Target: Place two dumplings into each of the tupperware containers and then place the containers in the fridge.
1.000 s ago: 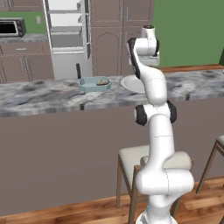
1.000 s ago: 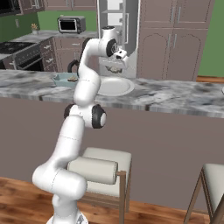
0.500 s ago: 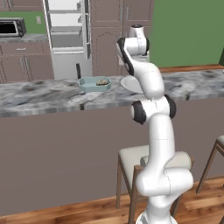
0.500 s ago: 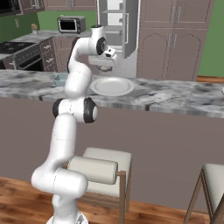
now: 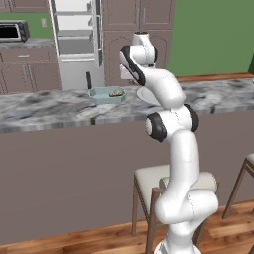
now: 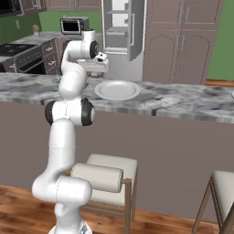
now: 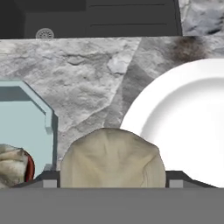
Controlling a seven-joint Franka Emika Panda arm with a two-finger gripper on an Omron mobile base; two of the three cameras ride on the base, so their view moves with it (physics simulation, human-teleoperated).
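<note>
A pale tan dumpling [image 7: 111, 157] fills the gap between my gripper's [image 7: 112, 180] fingertips [image 7: 49, 180], which are shut on it above the counter. Below it to the left in the hand view lies a teal tupperware container [image 7: 26, 127] with another dumpling [image 7: 11, 164] inside. In the left base view that container [image 5: 103, 95] sits on the marble counter with its dumpling [image 5: 116, 93], and my hand [image 5: 131, 69] hangs just right of it. The fridge [image 5: 74, 42] stands open behind the counter.
A round white plate [image 7: 188, 118] lies right of the container, also seen as plate [image 6: 117, 90] in the right base view. A dark sink [image 7: 96, 17] lies beyond the counter strip. A black microwave [image 5: 12, 31] sits at the back left. Stools stand under the counter.
The arm has swung from over the plate toward the container, to the left in both base views. The container and the plate have stayed where they were.
</note>
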